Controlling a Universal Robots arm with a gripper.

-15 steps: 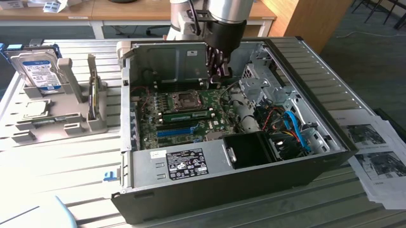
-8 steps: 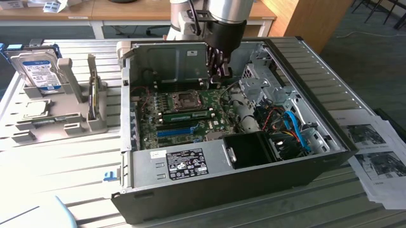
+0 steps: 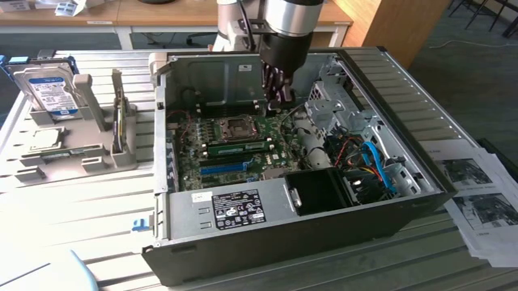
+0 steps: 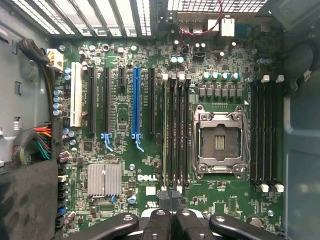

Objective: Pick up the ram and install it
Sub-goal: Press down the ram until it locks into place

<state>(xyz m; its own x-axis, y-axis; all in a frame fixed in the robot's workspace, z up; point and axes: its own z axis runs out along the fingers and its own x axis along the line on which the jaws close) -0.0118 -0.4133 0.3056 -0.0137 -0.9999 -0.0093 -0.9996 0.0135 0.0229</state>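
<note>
One ram [image 4: 164, 130] stands seated, its end near the closed claw [image 4: 170, 206].

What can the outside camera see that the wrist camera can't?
Outside camera: the whole computer case, a hard drive standing in a gray holder, papers and the robot's arm. Wrist camera: a close look down at the DELL name and a silver heat sink. Both: the green board, the blue slot, the ram sitting in its slot, and the shut jaws.
</note>
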